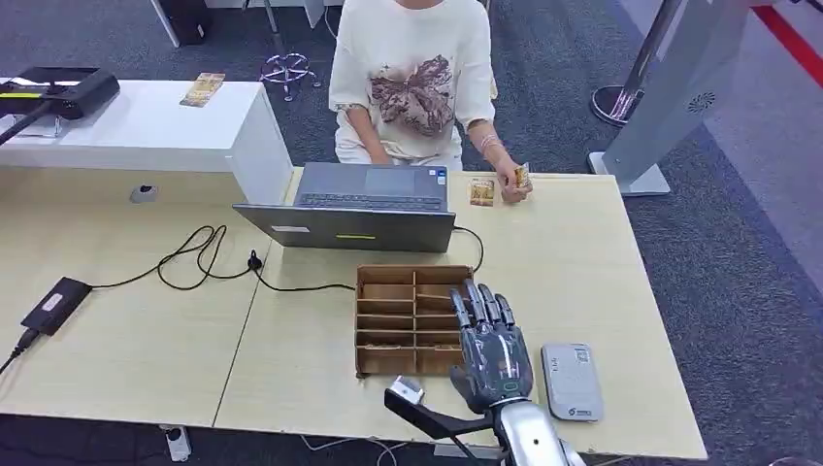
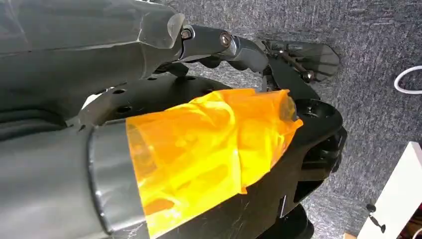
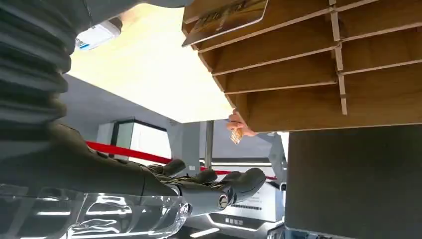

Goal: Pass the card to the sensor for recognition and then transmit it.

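Head view shows us a card (image 1: 481, 191) lying flat on the far side of the table (image 1: 602, 262), just beside the open laptop (image 1: 361, 206). A person (image 1: 415, 73) sits behind the table and holds a second card (image 1: 522, 177) upright in one hand, close to the flat one.

In the right wrist view we see one more card (image 3: 226, 19) lying in a slot of the wooden tray (image 3: 318, 64), close to our hand.

Our right hand (image 1: 490, 349) is over the right side of the wooden tray (image 1: 408, 318), which has many small slots. Its fingers are straight and a little apart, and it holds nothing. In the right wrist view the fingers (image 3: 239, 181) also reach out with nothing in them.

Next to our right hand, on the table, lies a flat grey box (image 1: 571, 381). This is the sensor. It is just to the right of the tray and not touching it.

Our left hand (image 2: 239, 47) hangs down over grey carpet. We see some dark fingers there, but we cannot tell if they are open or closed.

A black cable (image 1: 209, 257) curls over the table from the laptop. A small black box (image 1: 56, 304) lies near the left edge of the table. A white counter (image 1: 146, 126) stands behind the table on the left, with a black machine (image 1: 58, 94) on it
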Robot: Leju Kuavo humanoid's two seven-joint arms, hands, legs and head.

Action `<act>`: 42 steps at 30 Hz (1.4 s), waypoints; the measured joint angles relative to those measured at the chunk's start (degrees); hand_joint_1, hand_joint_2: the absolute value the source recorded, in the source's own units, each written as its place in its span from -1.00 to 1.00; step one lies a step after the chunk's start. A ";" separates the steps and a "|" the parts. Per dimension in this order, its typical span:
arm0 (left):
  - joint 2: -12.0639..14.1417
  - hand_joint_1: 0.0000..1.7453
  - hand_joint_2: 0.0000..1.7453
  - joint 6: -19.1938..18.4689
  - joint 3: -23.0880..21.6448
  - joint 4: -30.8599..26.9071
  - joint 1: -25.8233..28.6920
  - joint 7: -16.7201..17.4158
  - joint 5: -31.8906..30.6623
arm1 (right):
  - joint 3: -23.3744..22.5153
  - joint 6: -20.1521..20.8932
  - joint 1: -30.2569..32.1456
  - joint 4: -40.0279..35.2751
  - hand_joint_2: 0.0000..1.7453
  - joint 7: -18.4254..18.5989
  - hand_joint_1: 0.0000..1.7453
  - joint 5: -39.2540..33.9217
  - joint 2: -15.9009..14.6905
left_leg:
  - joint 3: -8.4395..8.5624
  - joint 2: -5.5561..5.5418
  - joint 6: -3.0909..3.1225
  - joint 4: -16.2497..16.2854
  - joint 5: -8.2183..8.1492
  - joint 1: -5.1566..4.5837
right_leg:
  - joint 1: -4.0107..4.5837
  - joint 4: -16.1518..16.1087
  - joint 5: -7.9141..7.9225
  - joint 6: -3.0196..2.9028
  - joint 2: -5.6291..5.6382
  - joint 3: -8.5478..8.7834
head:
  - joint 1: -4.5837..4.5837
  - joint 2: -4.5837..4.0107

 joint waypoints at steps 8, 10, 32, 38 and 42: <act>0.00 -1.00 -1.00 0.00 0.00 0.00 0.00 0.00 0.07 | 0.26 0.07 -0.22 1.20 1.00 0.00 -0.90 -0.04 0.42 | 0.00 0.00 0.00 0.00 0.00 0.00 | 0.00 0.00 0.00 0.00 0.00 0.00 | 0.00 0.00; 0.00 -1.00 -1.00 0.00 0.00 0.00 0.00 0.04 0.07 | 0.31 0.24 -0.39 1.55 1.00 0.00 -0.88 -0.09 0.52 | 0.00 0.00 0.00 0.00 0.00 0.00 | 0.00 0.00 0.00 0.00 0.00 0.00 | 0.00 0.00; 0.00 -1.00 -1.00 0.00 0.00 0.00 -0.05 0.35 0.07 | 0.48 0.83 -1.84 5.24 1.00 0.15 -0.52 -0.85 1.14 | 0.00 0.00 -0.02 0.00 0.02 0.00 | 0.00 0.00 0.02 -0.02 0.00 0.00 | 0.00 0.00; 0.02 -1.00 -1.00 0.00 0.00 0.00 -0.06 0.35 0.15 | 0.33 1.14 -3.13 5.94 1.00 0.39 -0.50 -0.98 1.49 | 0.01 0.02 -0.03 0.00 0.03 0.00 | 0.00 0.00 0.03 -0.03 0.02 -0.03 | 0.00 0.00; 0.00 -1.00 -1.00 -0.02 0.00 0.00 -0.08 0.35 0.15 | 0.13 1.18 -3.59 6.25 1.00 0.48 -0.46 -0.98 1.70 | 0.00 -0.01 -0.01 0.00 0.05 0.00 | 0.00 0.00 0.03 -0.03 -0.01 -0.01 | 0.00 -0.02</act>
